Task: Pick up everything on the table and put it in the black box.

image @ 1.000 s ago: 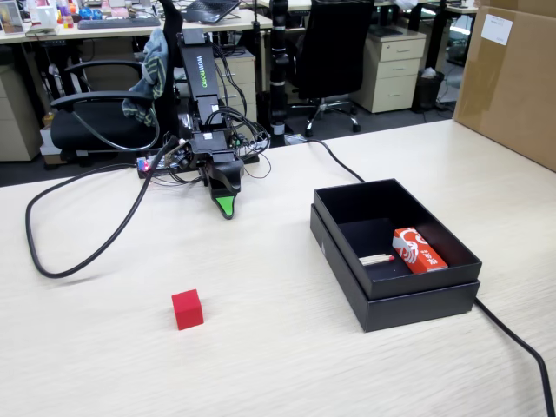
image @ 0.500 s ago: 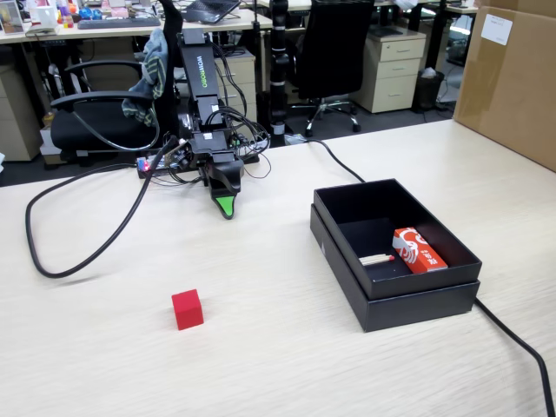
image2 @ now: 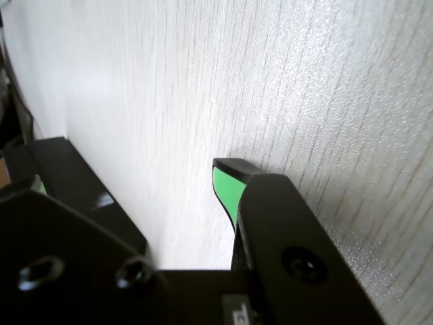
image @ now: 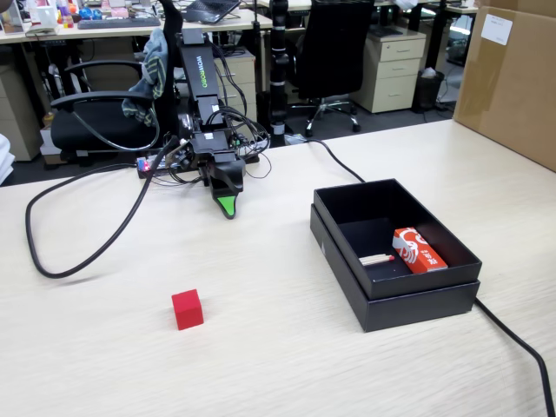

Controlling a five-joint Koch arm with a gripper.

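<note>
The small red cube [image: 187, 309] sits alone on the pale wooden table [image: 278, 365], front left in the fixed view. The black box [image: 395, 300] stands to its right; an orange-red packet [image: 419, 249] and a pale stick [image: 377, 259] lie inside. My gripper [image: 226, 208] points down at the table near the arm's base, well behind the cube and left of the box. In the wrist view one green pad [image2: 223, 189] shows, and bare table fills the gap between the jaws of the gripper [image2: 133, 174]. Nothing is held.
A thick black cable [image: 87, 252] loops over the table's left side, and another [image: 521, 343] runs off to the front right behind the box. A big brown carton [image: 512, 78] stands at the far right. Office chairs and desks lie beyond the table.
</note>
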